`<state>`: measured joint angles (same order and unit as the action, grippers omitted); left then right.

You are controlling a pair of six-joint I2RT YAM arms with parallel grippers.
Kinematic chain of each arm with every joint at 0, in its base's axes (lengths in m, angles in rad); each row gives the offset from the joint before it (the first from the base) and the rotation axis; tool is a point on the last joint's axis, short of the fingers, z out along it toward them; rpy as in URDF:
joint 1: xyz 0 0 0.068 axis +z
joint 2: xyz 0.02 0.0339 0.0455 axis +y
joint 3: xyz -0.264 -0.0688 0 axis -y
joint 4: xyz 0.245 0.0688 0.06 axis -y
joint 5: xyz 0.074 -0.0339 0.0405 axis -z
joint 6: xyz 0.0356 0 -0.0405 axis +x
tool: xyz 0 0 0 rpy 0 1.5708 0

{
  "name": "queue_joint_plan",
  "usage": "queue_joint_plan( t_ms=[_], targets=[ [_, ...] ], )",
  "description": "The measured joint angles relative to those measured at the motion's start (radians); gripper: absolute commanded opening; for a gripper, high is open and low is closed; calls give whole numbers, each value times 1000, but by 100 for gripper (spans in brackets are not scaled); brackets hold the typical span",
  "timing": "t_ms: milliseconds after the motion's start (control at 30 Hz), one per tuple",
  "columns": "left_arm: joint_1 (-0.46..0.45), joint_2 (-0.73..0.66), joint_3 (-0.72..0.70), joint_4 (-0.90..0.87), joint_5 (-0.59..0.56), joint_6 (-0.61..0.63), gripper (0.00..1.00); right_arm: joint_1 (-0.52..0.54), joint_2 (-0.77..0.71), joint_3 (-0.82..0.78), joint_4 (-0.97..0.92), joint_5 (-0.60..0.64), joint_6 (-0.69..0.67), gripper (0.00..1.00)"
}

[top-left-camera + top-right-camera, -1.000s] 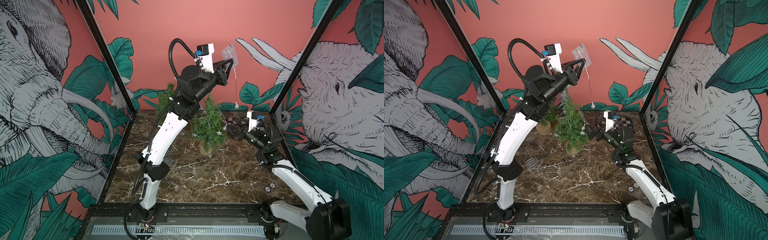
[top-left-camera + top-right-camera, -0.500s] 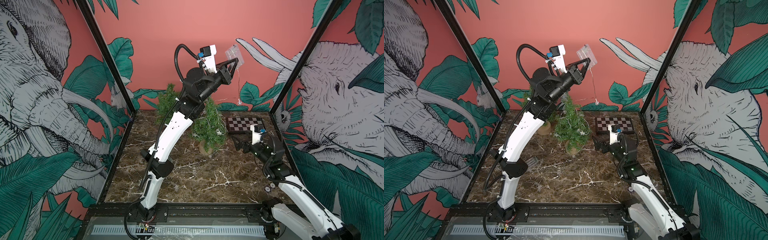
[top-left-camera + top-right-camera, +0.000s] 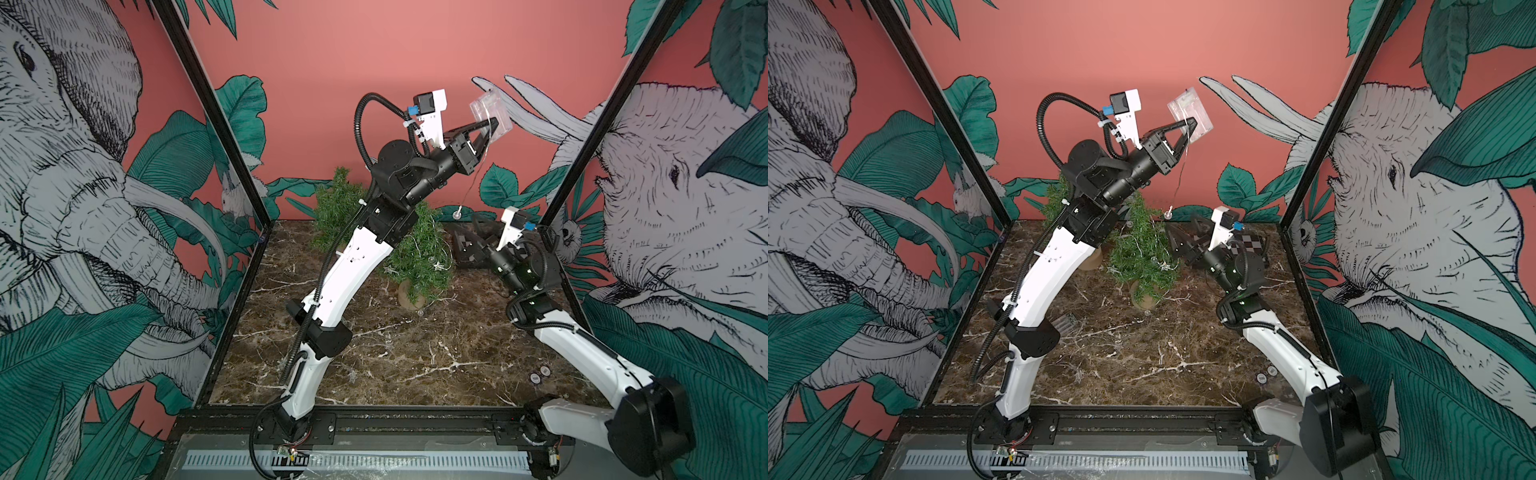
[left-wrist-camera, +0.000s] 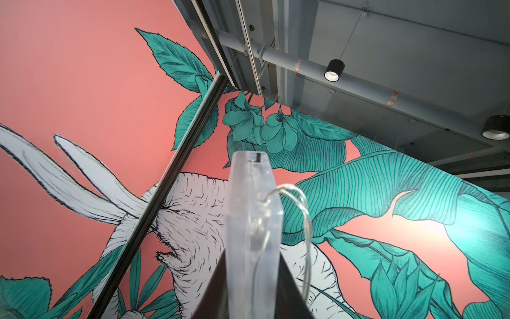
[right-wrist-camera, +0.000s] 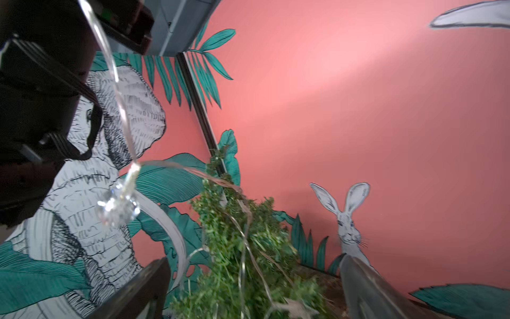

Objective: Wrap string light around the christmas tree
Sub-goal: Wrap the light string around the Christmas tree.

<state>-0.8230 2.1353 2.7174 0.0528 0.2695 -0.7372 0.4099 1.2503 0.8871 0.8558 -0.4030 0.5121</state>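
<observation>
The small green christmas tree [image 3: 419, 257] [image 3: 1142, 257] stands in a pot on the marble floor, with thin silver wire of the string light lying over its branches. My left gripper [image 3: 490, 124] [image 3: 1190, 124] [image 4: 252, 276] is raised high near the back wall, shut on the light's clear battery box [image 3: 490, 110] [image 4: 252, 221]. From the box a wire [image 3: 473, 174] hangs down to a clear bulb [image 3: 457, 215] [image 5: 118, 204] and runs on to the tree. My right gripper [image 3: 467, 239] [image 3: 1179, 237] [image 5: 248, 276] is open just right of the tree [image 5: 242, 262], holding nothing.
A second small tree [image 3: 336, 208] stands behind the left arm near the back wall. A chessboard [image 3: 1250, 245] lies at the back right, partly behind the right arm. Two small round discs [image 3: 540, 374] lie at the front right. Printed walls close in three sides.
The right gripper drew back from the tree half a second ago and has since come forward beside it again, covering the chessboard. The left gripper with the box has shifted slightly right.
</observation>
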Motion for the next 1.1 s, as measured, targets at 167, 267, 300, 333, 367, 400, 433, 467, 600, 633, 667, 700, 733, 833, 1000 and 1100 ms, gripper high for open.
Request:
queue_joint_plan(
  t_ms=[167, 267, 300, 333, 367, 400, 433, 467, 600, 633, 667, 700, 733, 833, 1000, 1100],
  targets=[
    [0, -2, -1, 1, 0, -3, 0, 37, 154, 139, 90, 45, 5, 99],
    [2, -3, -1, 1, 3, -3, 0, 35, 247, 224, 122, 84, 21, 99],
    [2, -4, -2, 0, 4, -3, 0, 34, 270, 247, 123, 100, 25, 99],
    [2, -7, -4, -1, 5, -3, 0, 34, 293, 269, 124, 122, 27, 99],
    [2, -10, -7, -2, 5, -2, 0, 34, 307, 282, 123, 142, 30, 98],
    [2, -20, -16, -2, 6, 0, 0, 34, 320, 291, 120, 163, 30, 97],
    [2, -31, -27, -3, 8, 1, 0, 34, 332, 300, 117, 184, 29, 96],
    [2, -40, -35, -4, 8, 2, 0, 34, 341, 309, 111, 199, 26, 94],
    [2, -86, -55, -7, 31, 7, 0, 23, 396, 369, 101, 247, 24, 90],
    [2, -97, -56, -7, 40, 13, 0, 19, 406, 383, 98, 259, 24, 87],
    [2, -108, -58, -8, 49, 18, 0, 14, 414, 397, 89, 269, 26, 86],
    [2, -124, -67, -8, 60, 27, 0, 7, 420, 417, 74, 280, 27, 85],
    [2, -143, -81, -9, 69, 35, 0, 0, 421, 433, 56, 291, 26, 84],
    [2, -212, -153, -5, 87, 55, 0, -23, 421, 488, 15, 324, 7, 79],
    [2, -323, -274, -8, 107, 113, 0, -62, 394, 545, -56, 367, -10, 76],
    [2, -406, -384, -9, 109, 153, 0, -78, 337, 517, -89, 379, -32, 75]
  ],
)
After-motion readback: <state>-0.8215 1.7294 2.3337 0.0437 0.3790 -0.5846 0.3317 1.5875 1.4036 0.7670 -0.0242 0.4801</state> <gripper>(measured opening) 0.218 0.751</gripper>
